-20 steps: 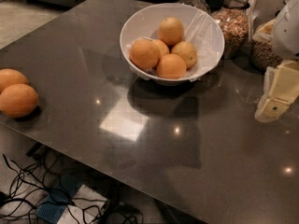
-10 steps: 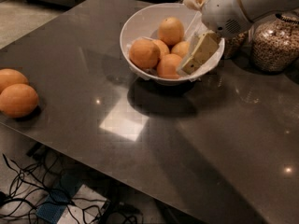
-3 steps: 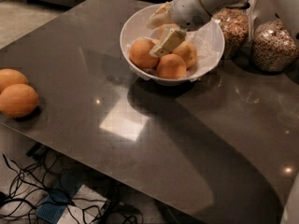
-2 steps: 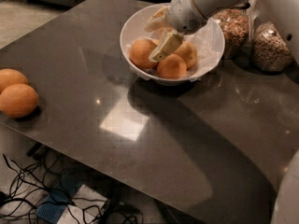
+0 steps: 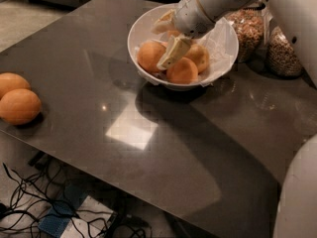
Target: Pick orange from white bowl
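The white bowl point(image 5: 225, 58) stands at the back of the dark table and holds several oranges. The largest orange point(image 5: 150, 56) lies at its left side, with one at the front point(image 5: 182, 71) and one at the right point(image 5: 199, 57). My gripper point(image 5: 165, 42) reaches down into the bowl from the upper right. Its fingers are spread: one finger point(image 5: 172, 53) lies between the left and right oranges, the other point(image 5: 162, 23) is at the bowl's back. A sliver of a back orange point(image 5: 173, 33) shows between them. The gripper holds nothing lifted.
Two more oranges point(image 5: 19, 105) point(image 5: 9, 82) lie at the table's left edge. Two glass jars of grain point(image 5: 247, 29) point(image 5: 281, 53) stand to the right of the bowl. Cables point(image 5: 29, 192) lie on the floor below the front edge. My white body point(image 5: 297, 197) is at the lower right.
Over the last seconds my arm came from the right side into the bowl. In the last second the gripper sank slightly deeper among the oranges; the oranges have not moved.
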### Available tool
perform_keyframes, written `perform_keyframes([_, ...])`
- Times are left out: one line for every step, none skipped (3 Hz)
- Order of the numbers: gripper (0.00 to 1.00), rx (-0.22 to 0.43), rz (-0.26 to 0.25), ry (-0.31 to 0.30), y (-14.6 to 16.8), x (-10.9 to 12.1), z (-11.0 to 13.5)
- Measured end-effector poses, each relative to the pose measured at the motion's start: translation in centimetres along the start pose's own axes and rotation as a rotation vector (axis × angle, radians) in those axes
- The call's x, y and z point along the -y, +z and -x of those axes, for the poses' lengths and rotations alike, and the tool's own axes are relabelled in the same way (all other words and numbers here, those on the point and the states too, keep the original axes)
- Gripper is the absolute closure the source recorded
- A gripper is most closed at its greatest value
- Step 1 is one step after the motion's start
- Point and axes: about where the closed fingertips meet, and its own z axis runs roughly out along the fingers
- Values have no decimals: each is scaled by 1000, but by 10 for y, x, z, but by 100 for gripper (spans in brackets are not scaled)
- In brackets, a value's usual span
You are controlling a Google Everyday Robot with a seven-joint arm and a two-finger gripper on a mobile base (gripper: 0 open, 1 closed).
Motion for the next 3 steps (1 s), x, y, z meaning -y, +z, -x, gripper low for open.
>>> perform_keyframes([33, -13, 22, -6, 14, 4, -4])
perform_keyframes([33, -18, 36, -7, 23, 6, -7])
perform_keyframes([35, -19, 53, -3, 32, 6, -9])
